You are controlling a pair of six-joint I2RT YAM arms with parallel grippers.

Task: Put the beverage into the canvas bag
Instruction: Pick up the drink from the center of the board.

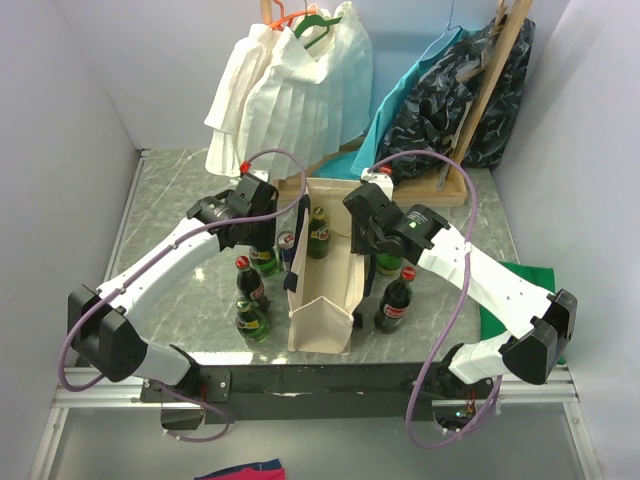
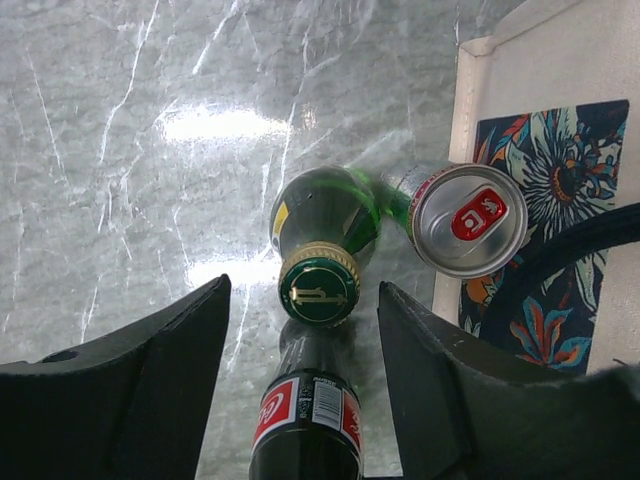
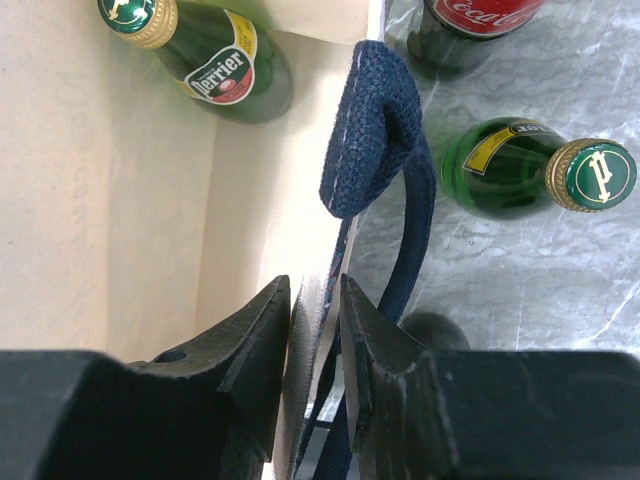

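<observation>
The cream canvas bag (image 1: 322, 300) stands open mid-table, and a green Perrier bottle (image 1: 318, 235) stands inside it (image 3: 215, 65). My right gripper (image 3: 315, 290) is part open around the bag's right rim (image 3: 310, 330), next to the navy handle (image 3: 375, 130). At the bag's left, my left gripper (image 2: 300, 290) hangs open over a green bottle (image 2: 320, 215). That bottle's gold-rimmed cap (image 2: 319, 290) lies between the fingertips, touching neither. A silver and red can (image 2: 468, 220) stands against the bag wall (image 2: 480, 120).
A cola bottle (image 2: 308, 425) stands close under the left gripper, with another green bottle (image 1: 252, 320) in front of it. Right of the bag stand a cola bottle (image 1: 395, 300) and a green bottle (image 3: 530, 170). White garment (image 1: 290, 90) and wooden rack (image 1: 490, 90) at the back.
</observation>
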